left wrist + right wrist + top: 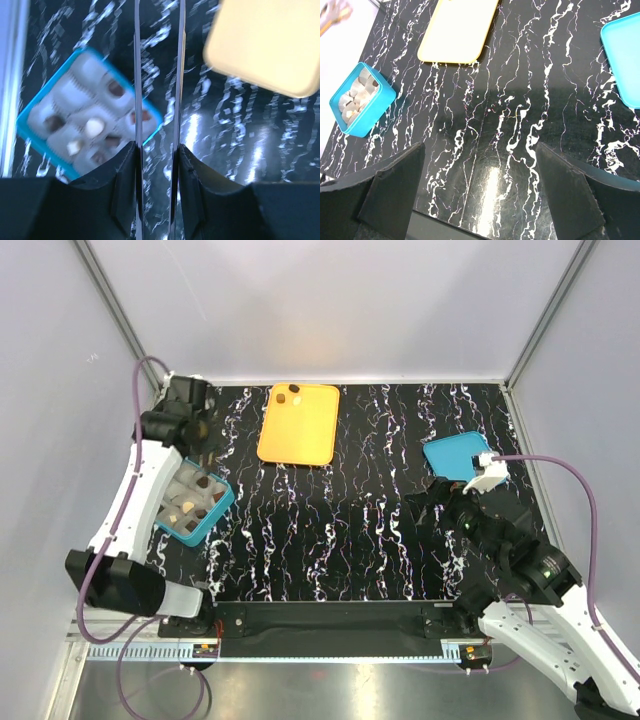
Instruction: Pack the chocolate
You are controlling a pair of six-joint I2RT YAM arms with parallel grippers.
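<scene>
Hovering over the table [350, 540] between the teal box [218, 520] and the orange tray [300, 435], with the left jaws set to a narrow gap, as two thin blades running parallel. Cannot tell whether pinching a piece or carrying nothing, with the blade tips cut off at the top of the left wrist view and lost against dark housing from above. Probably mid-shuttle between tray and box.

Finding the chocolate [296, 392] in two places: a few pieces at the far edge of the tray, and several boxed pieces [93, 126], dark and cream mixed, seated in the paper cups.

If loaded: centre over a vacant cup, come down straight, and release low, so as not to bounce the piece out or knock a neighbour. If bare: approach the far tray edge from above, straddle one piece only, and close gently, given how small each is and how likely to squirt sideways on a smooth tray. Keep the blades off the box rim either way.

Holding the right jaws spread wide with nothing between, near the flat teal lid [455, 455]; best left there.

Hard to make out: the exact count on the tray and which cups remain vacant, given the blurred left wrist view and a box partly behind the blades and under the arm from above.
</scene>
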